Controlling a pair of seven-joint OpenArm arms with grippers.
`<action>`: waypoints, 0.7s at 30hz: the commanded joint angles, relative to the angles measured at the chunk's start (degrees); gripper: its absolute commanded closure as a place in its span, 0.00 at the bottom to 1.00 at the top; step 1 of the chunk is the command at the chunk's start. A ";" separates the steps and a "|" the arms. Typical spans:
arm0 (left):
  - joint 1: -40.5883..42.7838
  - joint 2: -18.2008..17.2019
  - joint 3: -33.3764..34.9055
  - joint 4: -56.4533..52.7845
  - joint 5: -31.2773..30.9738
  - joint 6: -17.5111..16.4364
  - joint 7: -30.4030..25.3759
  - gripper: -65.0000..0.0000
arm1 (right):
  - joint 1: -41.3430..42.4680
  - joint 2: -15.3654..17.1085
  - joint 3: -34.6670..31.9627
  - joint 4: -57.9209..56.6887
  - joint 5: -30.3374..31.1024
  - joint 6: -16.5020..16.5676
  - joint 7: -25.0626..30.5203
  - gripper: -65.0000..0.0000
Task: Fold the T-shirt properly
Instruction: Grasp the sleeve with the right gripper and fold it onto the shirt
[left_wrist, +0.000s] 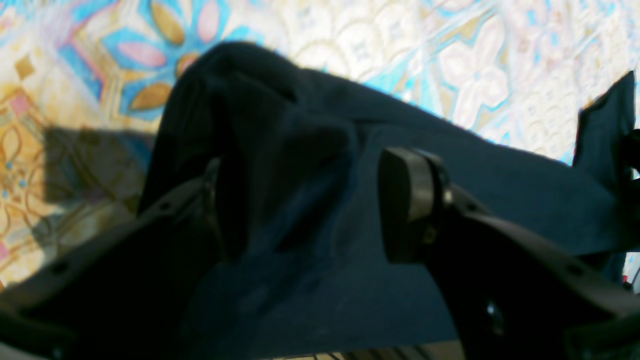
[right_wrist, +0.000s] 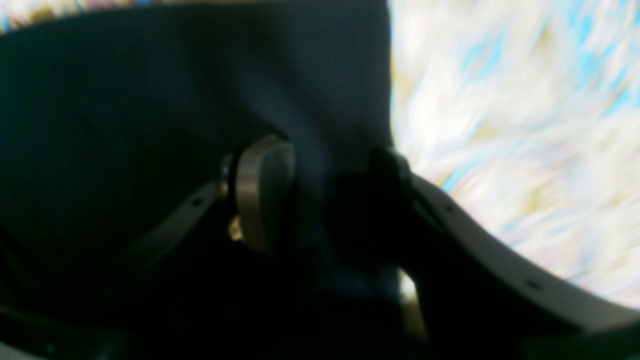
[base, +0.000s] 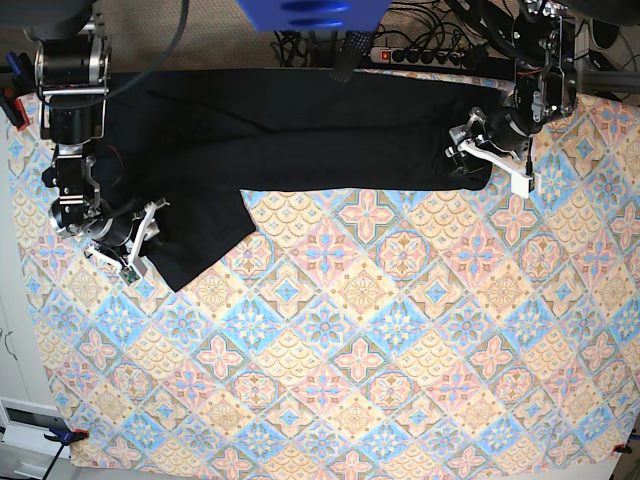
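The black T-shirt lies spread in a long band along the table's far edge, with one flap reaching down at the left. My left gripper is at the shirt's right end. In the left wrist view its jaws stand wide apart, open, with loose rumpled cloth between them. My right gripper is at the left flap. The blurred right wrist view shows this gripper open, its pads apart over dark fabric.
A patterned tablecloth with blue, pink and yellow tiles covers the table. A power strip and cables lie behind the far edge, beside a blue object. Small clamps sit at the front corners.
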 joint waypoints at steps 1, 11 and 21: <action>-0.03 -0.63 -0.23 1.04 -1.80 -0.45 -0.56 0.40 | 2.49 0.93 0.25 -0.55 0.46 -0.05 1.35 0.58; 0.05 -0.80 -0.23 1.04 -5.93 -0.45 -0.56 0.41 | 3.54 2.16 0.86 -3.80 0.46 -0.05 4.96 0.58; 0.05 -0.89 -0.23 1.04 -5.93 -0.45 -0.56 0.41 | 5.21 2.25 0.25 -7.06 0.46 -0.05 4.87 0.58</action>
